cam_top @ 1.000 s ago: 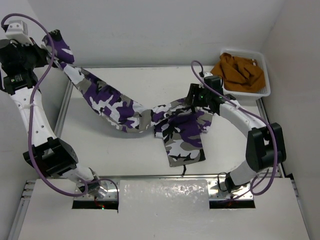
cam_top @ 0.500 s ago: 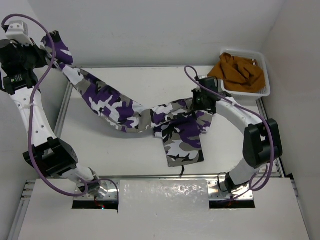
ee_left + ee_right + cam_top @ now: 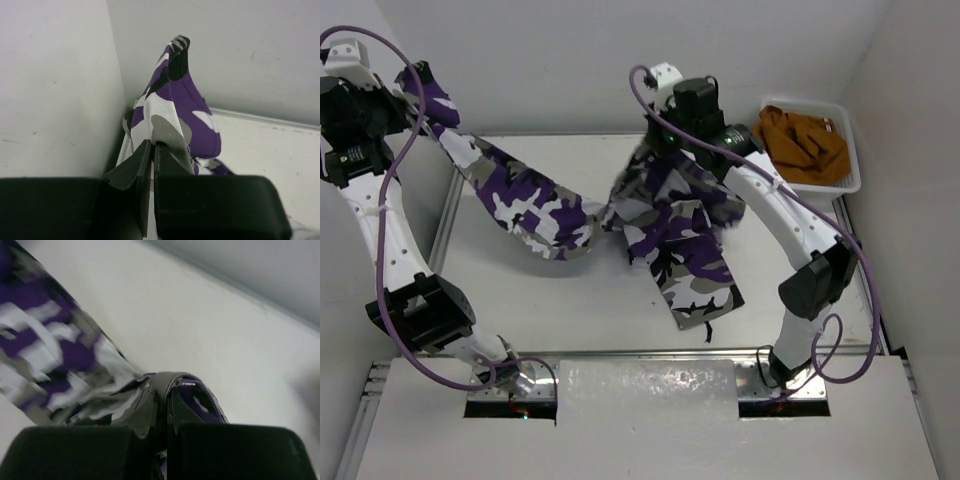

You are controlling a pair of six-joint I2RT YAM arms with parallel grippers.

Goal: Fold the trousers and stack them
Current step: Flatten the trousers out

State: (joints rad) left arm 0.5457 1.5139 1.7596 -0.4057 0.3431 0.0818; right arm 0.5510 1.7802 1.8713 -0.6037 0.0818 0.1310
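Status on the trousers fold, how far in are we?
Done: nothing folded or stacked yet. In hand: both pincers are shut on the trousers, the left pincer holding one end high at the far left corner, the right pincer holding the middle up, the rest drooping to the table. Left: spread it flat, fold, stack.

The trousers (image 3: 675, 225) carry a camouflage print of purple, white, grey and black. The garment (image 3: 800, 140) is plain orange-brown and the basket (image 3: 853, 180) white. The table (image 3: 570, 295) is off-white. The arms (image 3: 370, 225) are white with black joints, and their cables (image 3: 386, 190) are purple.
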